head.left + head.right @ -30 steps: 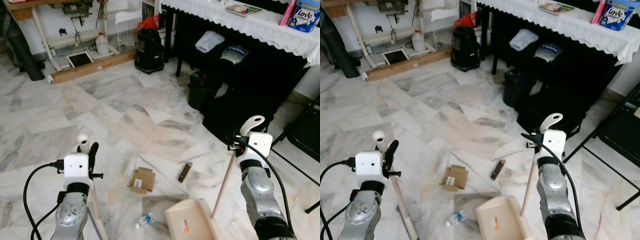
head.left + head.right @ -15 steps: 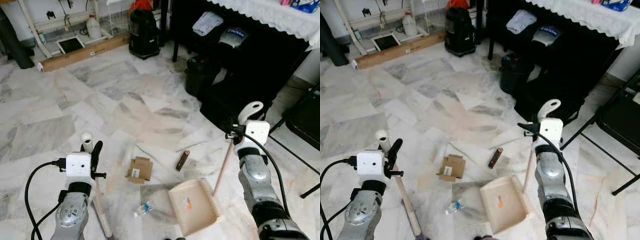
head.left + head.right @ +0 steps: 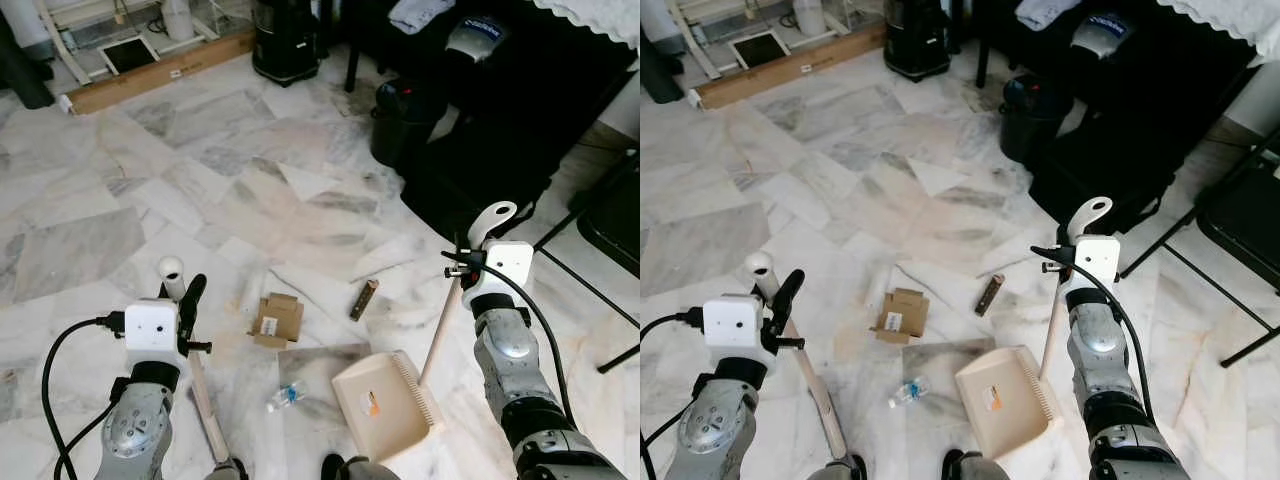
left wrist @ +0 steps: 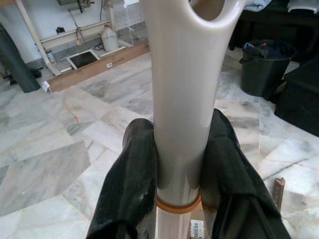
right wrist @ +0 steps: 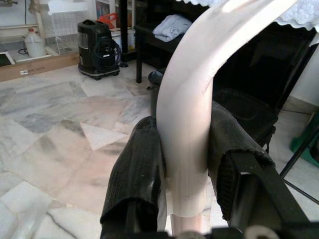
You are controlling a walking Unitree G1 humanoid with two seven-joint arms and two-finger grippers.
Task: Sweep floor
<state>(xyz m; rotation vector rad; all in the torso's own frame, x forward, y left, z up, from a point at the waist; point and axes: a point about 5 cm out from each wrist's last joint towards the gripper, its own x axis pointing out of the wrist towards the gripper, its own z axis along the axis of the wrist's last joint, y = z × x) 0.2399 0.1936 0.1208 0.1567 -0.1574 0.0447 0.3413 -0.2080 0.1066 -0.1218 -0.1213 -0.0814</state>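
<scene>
My left gripper (image 3: 180,302) is shut on the pale broom handle (image 3: 206,407), just below its white capped top; the stick slants down to the floor by my feet. The left wrist view shows the black fingers (image 4: 132,181) clamped on both sides of the handle (image 4: 179,74). My right gripper (image 5: 184,174) is shut on the curved cream grip (image 5: 189,109) of the dustpan pole (image 3: 437,337). The cream dustpan (image 3: 385,405) rests on the marble floor, mouth facing left. In front of it lie a flattened cardboard box (image 3: 275,320), a small plastic bottle (image 3: 286,395) and a brown bar (image 3: 363,299).
A black bin (image 3: 403,120) and a dark draped table (image 3: 480,170) stand ahead to the right. A black vacuum (image 3: 285,40) and a wooden plank (image 3: 150,75) lie at the back. Thin chair legs (image 3: 600,300) cross the floor at the right. Open marble lies to the left.
The whole view has shifted, so the far things sit higher in the picture and more near floor shows. Both grippers keep their hold; dustpan and broom stay beside the litter.
</scene>
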